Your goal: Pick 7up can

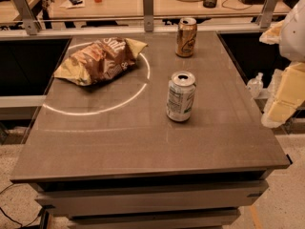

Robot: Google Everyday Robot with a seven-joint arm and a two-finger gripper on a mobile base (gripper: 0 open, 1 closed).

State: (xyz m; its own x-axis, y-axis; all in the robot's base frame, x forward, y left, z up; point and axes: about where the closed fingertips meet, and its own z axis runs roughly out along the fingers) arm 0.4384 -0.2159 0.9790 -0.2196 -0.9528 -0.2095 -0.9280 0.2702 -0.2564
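7up can (180, 97) upright on table (119, 142), right of centre, untouched. Beyond table's right edge, well apart from it: gripper (281, 104); fully open; not holding the can. Approach, grasp and lift all left to do. Gold-brown can (186, 31) behind, chip bag (97, 60) rear left; neither blocking approach from right.

The pale 7up can (180, 96) stands upright just right of the worktop's (119, 142) centre; the gripper (279, 108) hangs beyond the right edge.
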